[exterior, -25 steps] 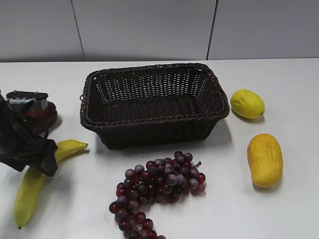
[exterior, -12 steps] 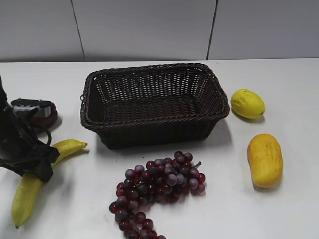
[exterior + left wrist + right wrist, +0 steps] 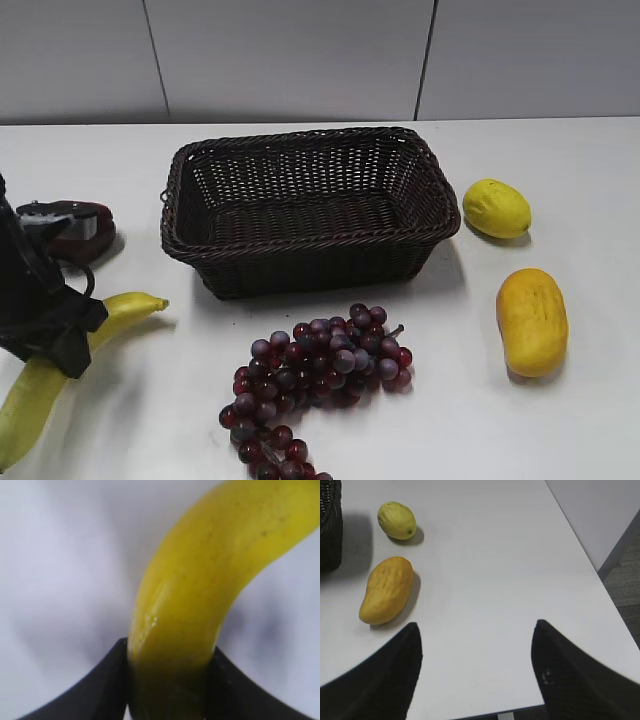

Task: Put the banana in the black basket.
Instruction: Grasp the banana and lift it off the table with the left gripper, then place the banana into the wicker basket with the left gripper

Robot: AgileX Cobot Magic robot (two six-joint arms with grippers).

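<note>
— Yellow fills my left wrist view; what have you got?
— My left gripper (image 3: pixel 170 680) is clamped on the banana (image 3: pixel 210 580) partway along it, dark fingers (image 3: pixel 100 690) pressing either side; it sits by the table's (image 3: pixel 560 440) front left corner, the far tip pointing toward the black basket (image 3: pixel 305 205).
— And your right?
— My right gripper (image 3: pixel 475 675) has its jaws spread apart with nothing between, over the table's right edge.
— Farther back?
— Purple grapes (image 3: pixel 315 380) at the front middle; an orange-yellow oval fruit (image 3: pixel 532 320) to the right; the basket behind the grapes; a small lemon-like fruit (image 3: pixel 496 207) just beside its right end.
</note>
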